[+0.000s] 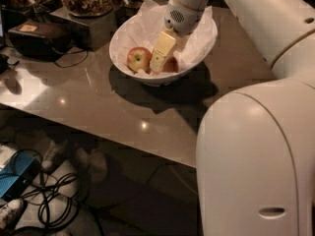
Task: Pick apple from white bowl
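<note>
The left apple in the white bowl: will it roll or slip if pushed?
Probably rolls: the left apple is round and glossy. The crumpled paper in the white bowl may damp that. The gripper is beside it, inside the bowl.

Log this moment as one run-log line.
gripper: low inside large glossy white paper-lined bowl | left red-yellow apple: in bowl, beside gripper | right reddish apple: in bowl, partly hidden behind gripper | lift: not yet
</note>
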You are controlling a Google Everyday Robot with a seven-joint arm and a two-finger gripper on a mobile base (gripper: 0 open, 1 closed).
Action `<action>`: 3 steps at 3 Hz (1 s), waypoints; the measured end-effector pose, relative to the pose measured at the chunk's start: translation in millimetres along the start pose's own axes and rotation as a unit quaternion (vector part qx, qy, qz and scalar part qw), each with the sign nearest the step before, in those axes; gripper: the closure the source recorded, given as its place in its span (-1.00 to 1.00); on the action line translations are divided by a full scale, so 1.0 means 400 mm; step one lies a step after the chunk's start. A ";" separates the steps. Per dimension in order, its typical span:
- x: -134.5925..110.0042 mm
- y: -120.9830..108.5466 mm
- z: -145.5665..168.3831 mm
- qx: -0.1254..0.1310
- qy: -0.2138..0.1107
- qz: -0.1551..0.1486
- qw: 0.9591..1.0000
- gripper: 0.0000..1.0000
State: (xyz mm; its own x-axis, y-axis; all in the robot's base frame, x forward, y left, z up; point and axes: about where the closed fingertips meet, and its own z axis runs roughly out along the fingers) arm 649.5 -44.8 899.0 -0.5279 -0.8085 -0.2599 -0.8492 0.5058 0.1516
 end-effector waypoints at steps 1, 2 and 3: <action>-0.006 0.000 0.009 -0.001 0.003 -0.006 1.000 -0.62; -0.004 -0.002 0.021 -0.004 0.006 -0.006 1.000 -0.56; 0.003 -0.004 0.033 -0.010 0.007 -0.004 1.000 -0.54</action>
State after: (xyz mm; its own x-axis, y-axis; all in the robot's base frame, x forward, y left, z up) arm 650.5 -42.8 886.0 -0.5218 -0.8163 -0.2479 -0.8529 0.4938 0.1694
